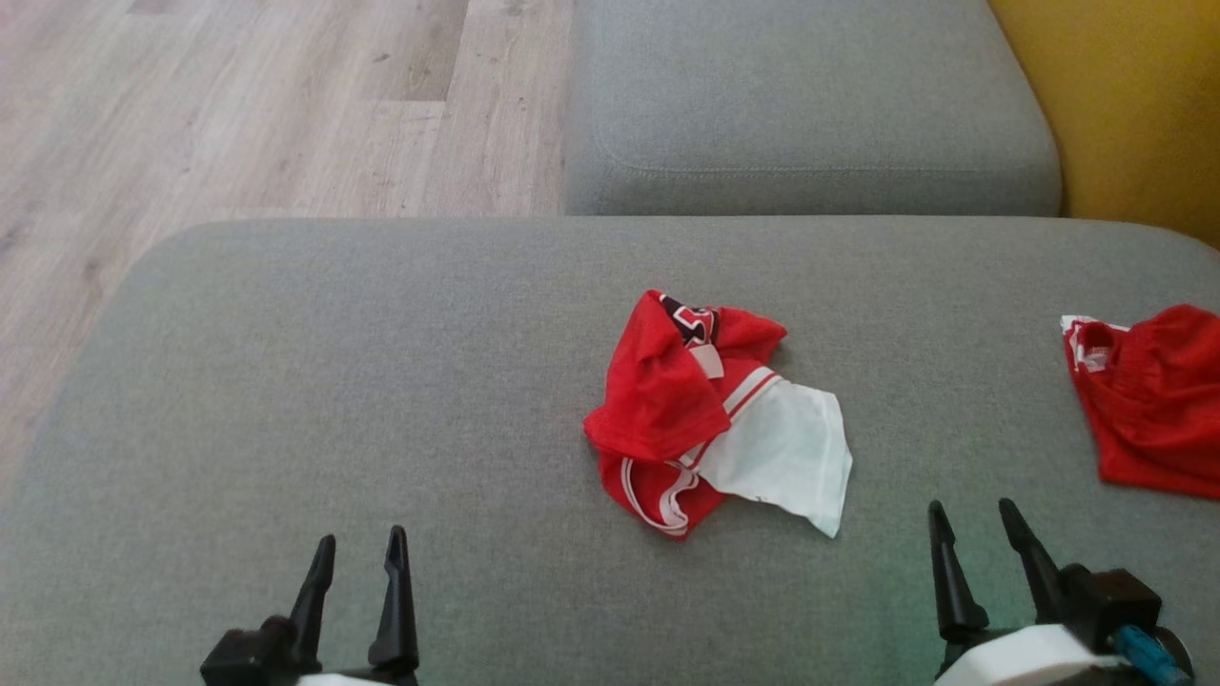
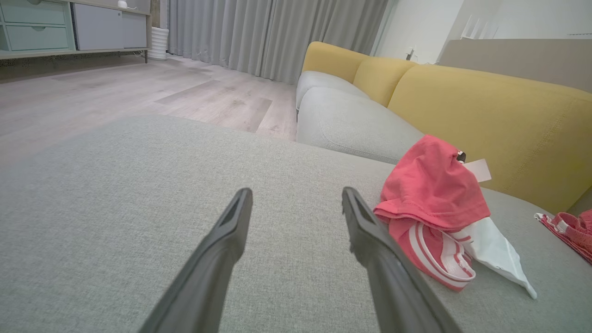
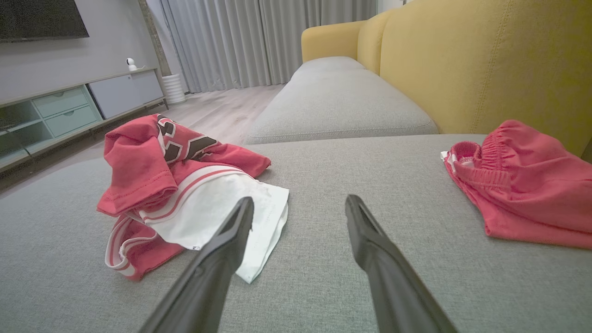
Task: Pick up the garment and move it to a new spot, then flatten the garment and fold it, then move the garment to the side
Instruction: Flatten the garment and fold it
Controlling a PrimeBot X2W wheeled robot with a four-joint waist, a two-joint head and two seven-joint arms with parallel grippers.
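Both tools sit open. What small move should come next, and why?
Probably the right tool should reach forward and left toward the crumpled red-and-white garment. Both tools stand open and empty, the garment lies untouched on the grey cushion, and the right tool sits nearer it than the left tool.

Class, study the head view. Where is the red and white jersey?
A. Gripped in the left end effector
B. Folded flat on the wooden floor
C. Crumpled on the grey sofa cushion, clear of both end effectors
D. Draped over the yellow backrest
C: the red and white jersey lies bunched on the grey sofa cushion, with the left end effector and right end effector open and apart from it.
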